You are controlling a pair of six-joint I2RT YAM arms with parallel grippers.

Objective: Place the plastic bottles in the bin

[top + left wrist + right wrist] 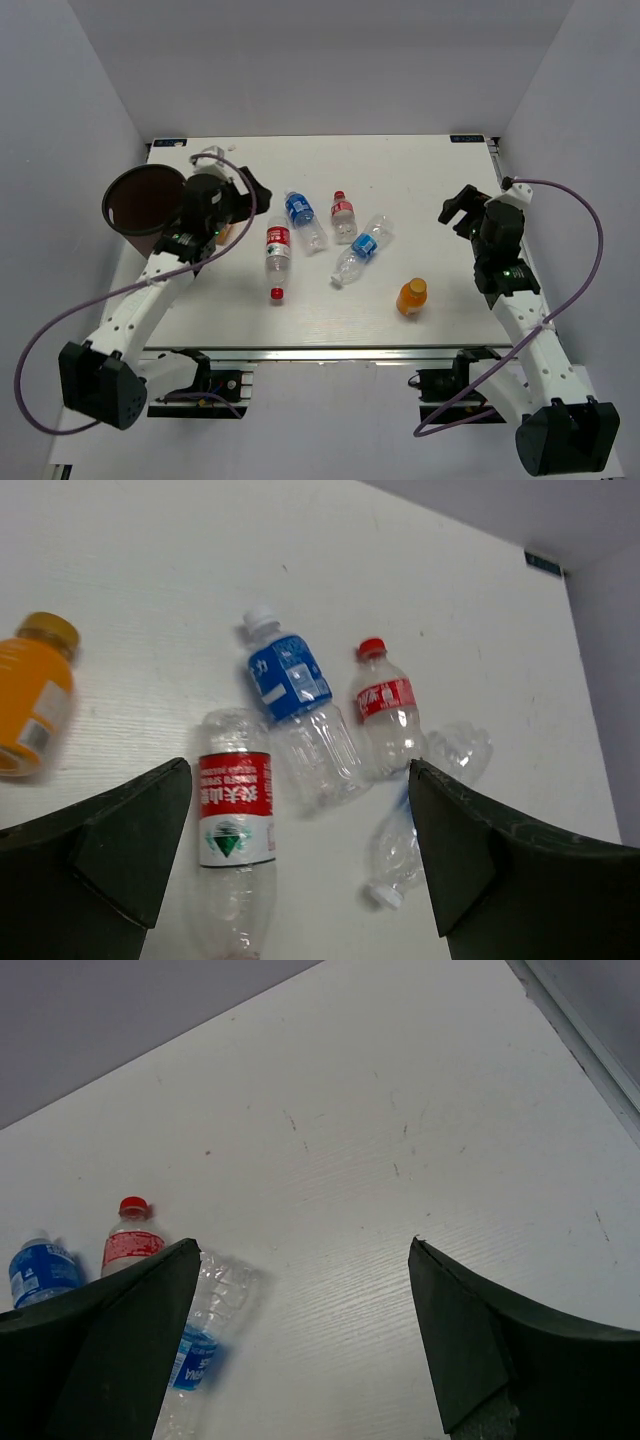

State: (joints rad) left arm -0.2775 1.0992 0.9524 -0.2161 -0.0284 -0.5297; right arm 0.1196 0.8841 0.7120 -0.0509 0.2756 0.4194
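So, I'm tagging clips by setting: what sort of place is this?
Likely a robotics lab cell: a white table walled by plain grey panels, two robot arms bolted at its near edge, with plastic bottles and a brown bin as props.

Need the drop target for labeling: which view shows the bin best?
Top external: the bin shows its open mouth from above, left of the table, right side hidden by the left arm. Neither wrist view shows it.

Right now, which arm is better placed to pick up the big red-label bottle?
Left. The left end effector, open, points at the big red-label bottle, framed between its fingers, with the bin beside that arm. The right end effector, also open, faces mostly bare table farther away.
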